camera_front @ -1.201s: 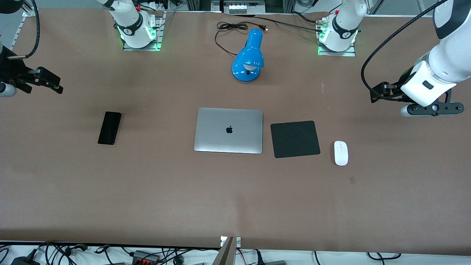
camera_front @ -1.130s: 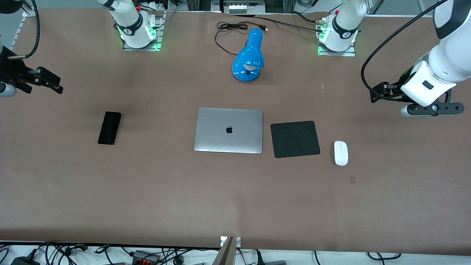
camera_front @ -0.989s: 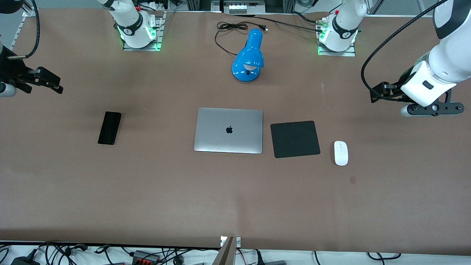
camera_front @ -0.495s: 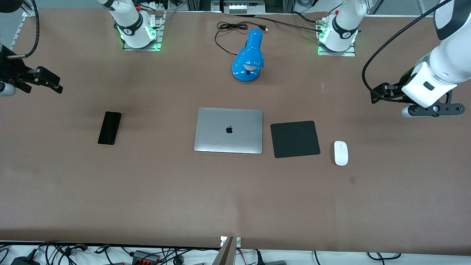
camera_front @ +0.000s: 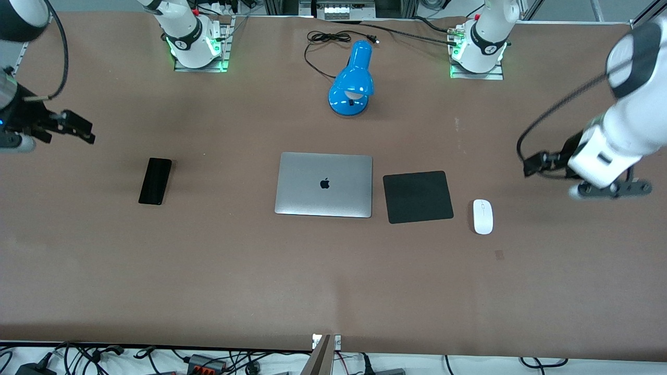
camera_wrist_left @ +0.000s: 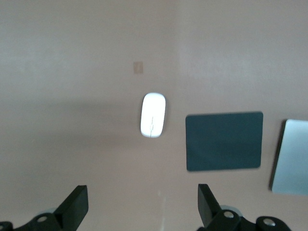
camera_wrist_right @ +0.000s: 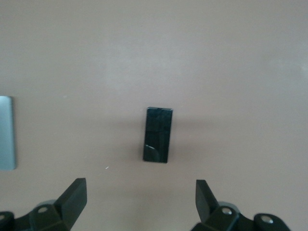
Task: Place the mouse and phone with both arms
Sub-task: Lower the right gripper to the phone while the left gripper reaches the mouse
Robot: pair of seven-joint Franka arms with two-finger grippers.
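The white oval mouse [camera_front: 483,216] lies on the table beside the black square pad, toward the left arm's end; it also shows in the left wrist view [camera_wrist_left: 153,115]. The slim black phone [camera_front: 155,180] lies flat toward the right arm's end and shows in the right wrist view [camera_wrist_right: 158,134]. My left gripper [camera_front: 607,189] hangs open and empty over bare table past the mouse, with its fingers wide apart in the left wrist view [camera_wrist_left: 142,209]. My right gripper [camera_front: 15,140] hangs open and empty over the table's end past the phone, also seen in the right wrist view [camera_wrist_right: 140,199].
A closed silver laptop [camera_front: 323,184] lies mid-table, with the black square pad [camera_front: 417,196] beside it. A blue desk lamp [camera_front: 353,80] with a black cord stands farther from the front camera, between the two arm bases.
The left arm has swung down the front view, toward the mouse. The right arm has shifted slightly the same way, toward the phone. Mouse and phone have not moved.
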